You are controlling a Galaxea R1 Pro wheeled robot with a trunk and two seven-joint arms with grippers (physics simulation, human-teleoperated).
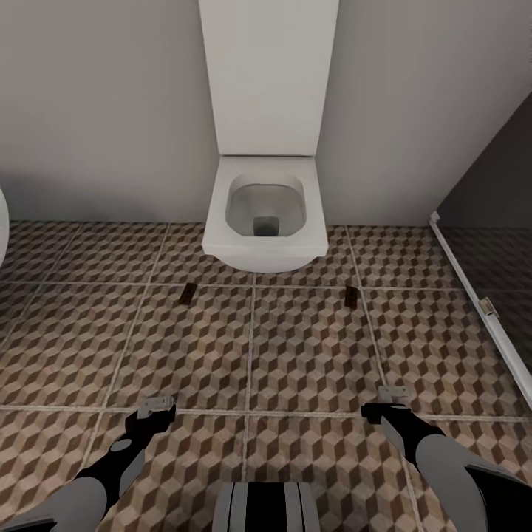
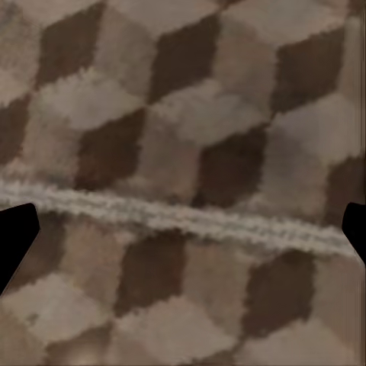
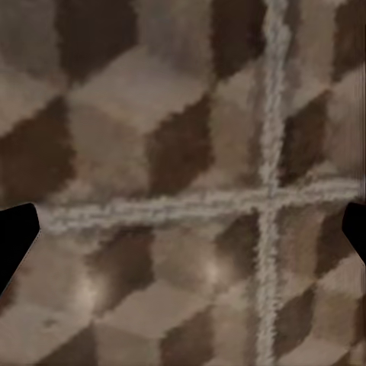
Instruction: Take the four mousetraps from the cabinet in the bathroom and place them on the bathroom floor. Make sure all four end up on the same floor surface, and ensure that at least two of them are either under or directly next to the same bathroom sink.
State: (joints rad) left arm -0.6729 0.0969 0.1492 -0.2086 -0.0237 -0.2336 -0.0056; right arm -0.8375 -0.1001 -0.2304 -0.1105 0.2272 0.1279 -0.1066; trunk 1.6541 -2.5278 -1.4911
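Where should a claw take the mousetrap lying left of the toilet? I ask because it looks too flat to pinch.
Probably from straight above, closing across the narrow width of the left mousetrap, at mid-length. It lies flat on the bathroom floor, a thin slab with its long axis running roughly away from the robot, so only its long side edges offer purchase. The left claw is the nearer.

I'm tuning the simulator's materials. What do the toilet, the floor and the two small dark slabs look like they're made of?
Toilet: glossy white, ceramic-like, with soft shading in the bowl. Bathroom floor: matte printed tile, cube pattern with pale grout lines. Left mousetrap and right mousetrap: dark brown, probably wood; too small to be sure.
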